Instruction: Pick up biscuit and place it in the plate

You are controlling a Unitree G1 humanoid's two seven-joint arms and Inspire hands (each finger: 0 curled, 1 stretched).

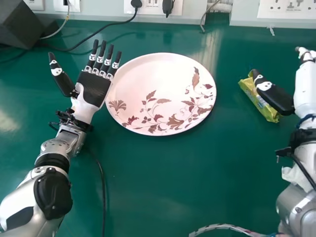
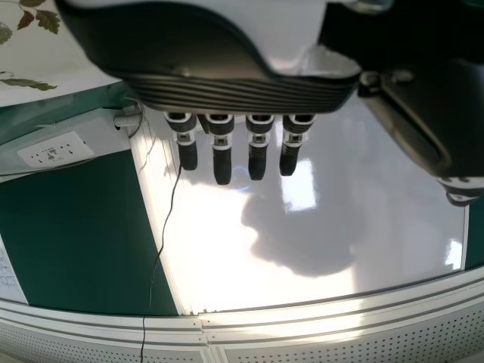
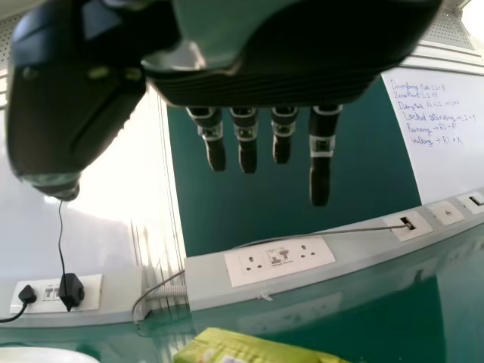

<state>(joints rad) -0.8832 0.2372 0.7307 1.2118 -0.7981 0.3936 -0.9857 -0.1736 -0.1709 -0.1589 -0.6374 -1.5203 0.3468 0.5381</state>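
Ideally, the right hand (image 1: 274, 95), fingers straight and spread, required alignment with the yellow-green biscuit packet (image 1: 260, 103) at frame right before gentle closure.

My left arm (image 1: 60, 140) was silver and white, with a rounded black cover (image 1: 52, 192). My palm (image 1: 94, 89) was black, my slim fingers (image 1: 98, 61) black with white bands, my thumb (image 1: 62, 83) black with white markings. A black cable (image 1: 302, 169) ran along my white-and-silver right arm (image 1: 306, 94).
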